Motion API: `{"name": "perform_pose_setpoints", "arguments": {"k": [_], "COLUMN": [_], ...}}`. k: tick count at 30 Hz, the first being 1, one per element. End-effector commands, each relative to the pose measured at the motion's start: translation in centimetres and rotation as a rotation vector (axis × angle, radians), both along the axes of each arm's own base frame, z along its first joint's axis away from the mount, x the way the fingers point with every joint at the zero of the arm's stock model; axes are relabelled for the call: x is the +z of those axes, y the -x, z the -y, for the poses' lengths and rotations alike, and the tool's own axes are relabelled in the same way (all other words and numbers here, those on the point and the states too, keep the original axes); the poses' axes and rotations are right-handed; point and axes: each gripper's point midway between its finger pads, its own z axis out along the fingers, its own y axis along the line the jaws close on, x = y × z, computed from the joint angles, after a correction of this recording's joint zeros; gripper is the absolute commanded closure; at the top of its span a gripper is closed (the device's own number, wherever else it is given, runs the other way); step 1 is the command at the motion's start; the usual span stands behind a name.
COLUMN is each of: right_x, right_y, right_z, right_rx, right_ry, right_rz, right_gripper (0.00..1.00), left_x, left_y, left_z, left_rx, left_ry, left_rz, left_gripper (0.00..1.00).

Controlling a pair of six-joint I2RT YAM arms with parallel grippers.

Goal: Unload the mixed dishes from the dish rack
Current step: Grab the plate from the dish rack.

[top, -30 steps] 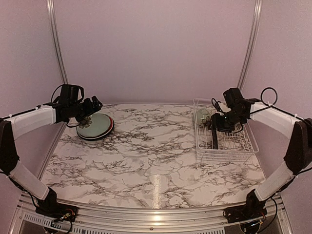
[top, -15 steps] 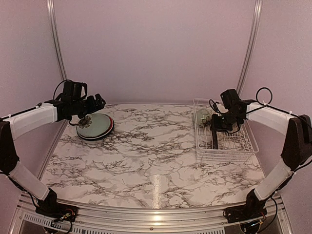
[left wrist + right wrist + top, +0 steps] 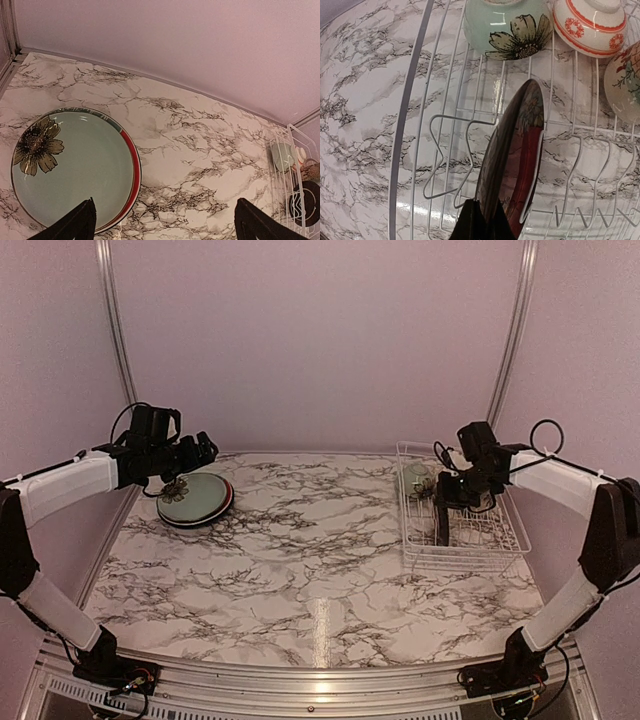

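Over at approx 3 o'clock on the tabletop [image 3: 300, 570] sits the dish rack [image 3: 465, 562], w/ the right claw [image 3: 482, 220] reaching down into it. Its fingers are pinched shut on the rim of a dark red plate [image 3: 512, 155], which stands on edge btwn the rack's wire dividers, leaning a bit. Past the plate, at the rack's 12 o'clock end, lie a pale green dish [image 3: 507, 25] w/ flower print, an orange-red-and-white bowl [image 3: 592, 22], and at 2 o'clock a floral piece [image 3: 626, 82], partly cut off. Towards 10 o'clock the left claw [image 3: 200, 452] hovers w/ fingers spread wide, nothing in it, just above a plate stack: pale green plate [image 3: 75, 170] w/ flower on top, red-rimmed plate [image 3: 135, 175] under it.
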Motion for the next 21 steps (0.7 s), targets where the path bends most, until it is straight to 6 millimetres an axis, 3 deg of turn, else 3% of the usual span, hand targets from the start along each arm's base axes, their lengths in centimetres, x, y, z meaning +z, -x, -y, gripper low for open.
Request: {"name": "perform_pose_setpoints", "arguments": {"k": [1,13,18,21], "right_x": [4.0,9.9,13.0,15.1], "right_y": [-0.6,0.8,1.4,2.0], "right_z": [-0.6,-0.9,-0.2,-0.8], "right_rx": [0.030,0.099,0.165,0.210], "right_ry": [-0.066,-0.085,0.008,0.052], "right_rz": [0.108,0.221,0.355,0.431], "right_gripper": [1.00,1.00,1.00,1.00], "left_x": [0.8,0.5,0.4,0.4], "left_y": [0.1,0.1,0.2,0.2], "left_z": [0.4,1.2,2.7,3.8], "left_rx": [-0.016,-0.038,-0.102,-0.147], "left_ry": [-0.004,0.009,0.057,0.088], "left_rz": [0.007,-0.006,-0.026,-0.050], "left_gripper": [0.01,0.01,0.01,0.01]}}
